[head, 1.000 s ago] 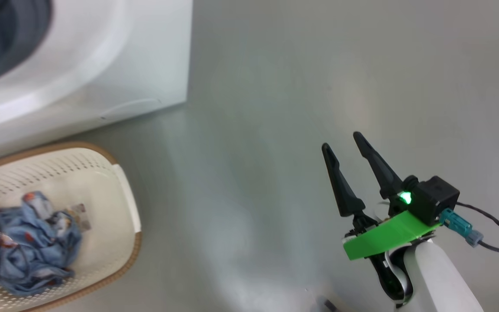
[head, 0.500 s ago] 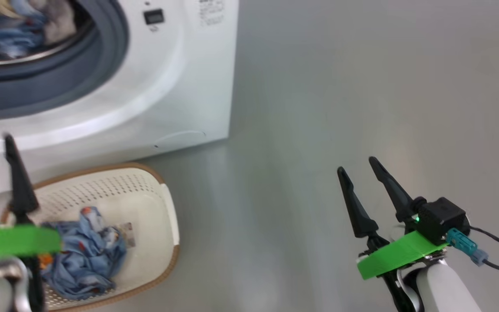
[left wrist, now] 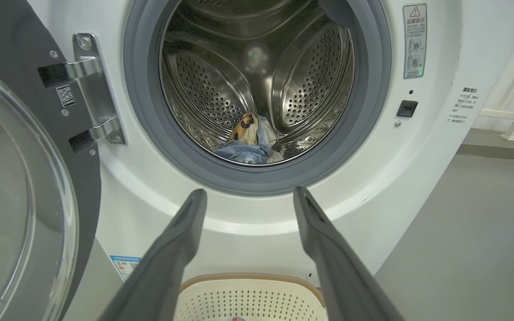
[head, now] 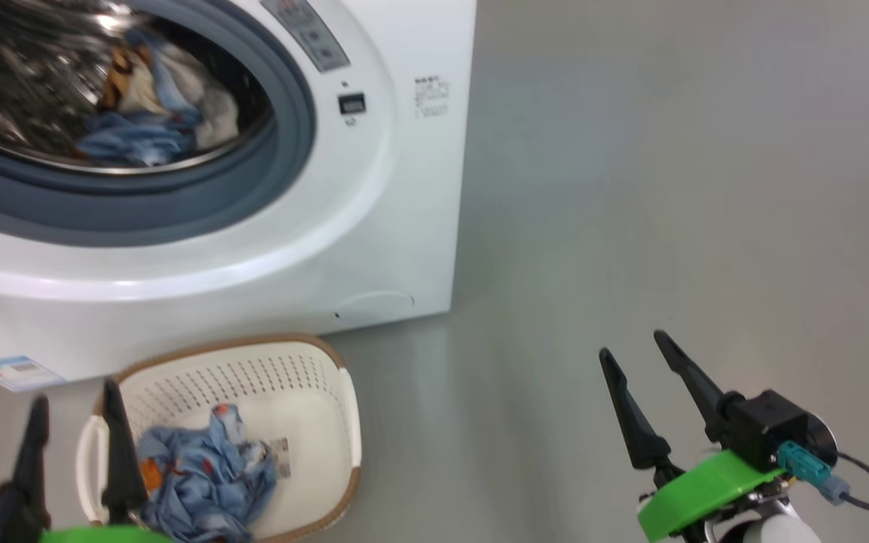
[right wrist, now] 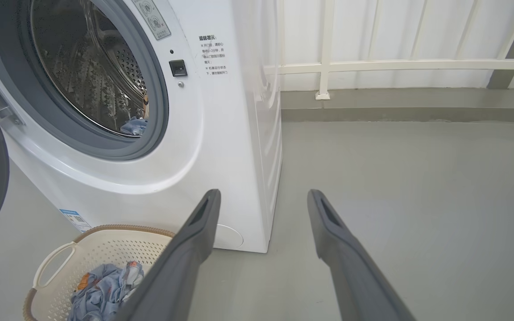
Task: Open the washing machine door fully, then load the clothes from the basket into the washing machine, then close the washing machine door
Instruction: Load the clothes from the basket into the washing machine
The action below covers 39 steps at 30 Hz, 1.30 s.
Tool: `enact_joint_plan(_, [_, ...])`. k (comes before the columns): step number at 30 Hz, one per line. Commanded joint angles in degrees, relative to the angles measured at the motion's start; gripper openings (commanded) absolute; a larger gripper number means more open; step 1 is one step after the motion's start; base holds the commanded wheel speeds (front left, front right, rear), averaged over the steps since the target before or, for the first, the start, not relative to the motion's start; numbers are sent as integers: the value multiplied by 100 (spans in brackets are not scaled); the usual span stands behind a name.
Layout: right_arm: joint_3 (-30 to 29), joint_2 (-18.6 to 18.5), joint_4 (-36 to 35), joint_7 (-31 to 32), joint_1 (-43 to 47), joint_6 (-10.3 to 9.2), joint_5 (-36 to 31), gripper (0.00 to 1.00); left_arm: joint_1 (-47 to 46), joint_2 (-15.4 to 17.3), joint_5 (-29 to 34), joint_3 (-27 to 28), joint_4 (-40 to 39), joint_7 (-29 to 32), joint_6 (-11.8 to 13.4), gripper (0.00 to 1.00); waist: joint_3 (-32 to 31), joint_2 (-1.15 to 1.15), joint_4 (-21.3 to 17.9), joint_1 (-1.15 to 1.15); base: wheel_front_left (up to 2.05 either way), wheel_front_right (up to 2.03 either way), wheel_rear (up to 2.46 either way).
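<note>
Two end effectors: both stand with fingers spread wide and nothing between them. The left end effector (head: 76, 396) hangs over the left handle of the basket (head: 253, 344); the right end effector (head: 632, 345) hangs over bare floor (head: 631, 188), well apart from the washing machine (head: 404, 188).
Door: the washing machine door (left wrist: 20, 187) is swung wide on its hinge, left of the opening. I judge the opening step done.
Step in hand: loading, by my reading; the next pick belongs to the left arm.
Method: I would shift the left end effector right until it is over the heap, then bring it straight down with the fingers wide. Close on the bunched middle, not on a loose corner, and lift clear of the brown rim before swinging up.
Release: carry the load past the grey gasket (head: 291, 151) and well into the drum (left wrist: 203, 84) before letting go, so nothing drapes over the lip.
Basket contents: one crumpled bundle of the clothes (head: 204, 483), blue with orange figures, against the left wall; a label shows on the bare bottom beside it.
Drum contents: a small heap of blue, white and tan cloth (head: 140, 128) at the bottom.
Basket position: on the floor, just before the machine's front.
</note>
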Motion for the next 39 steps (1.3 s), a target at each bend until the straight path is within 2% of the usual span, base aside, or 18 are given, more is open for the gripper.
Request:
enact_joint_plan(1, [94,3,-224,48,98,9,-66,100,31,87,58,205,-161,-62,67,100,-384,0,206,0,0,0,0])
enact_joint_plan(18, [94,3,-686,463,775,9,-109,100,742,-46,214,191,-83,-70,-109,100,-1125,0,318,0,0,0,0])
enact_joint_plan(39, [52,3,-888,561,939,9,-104,100,817,-59,187,143,-77,-51,-101,100,-1153,0,326,0,0,0,0])
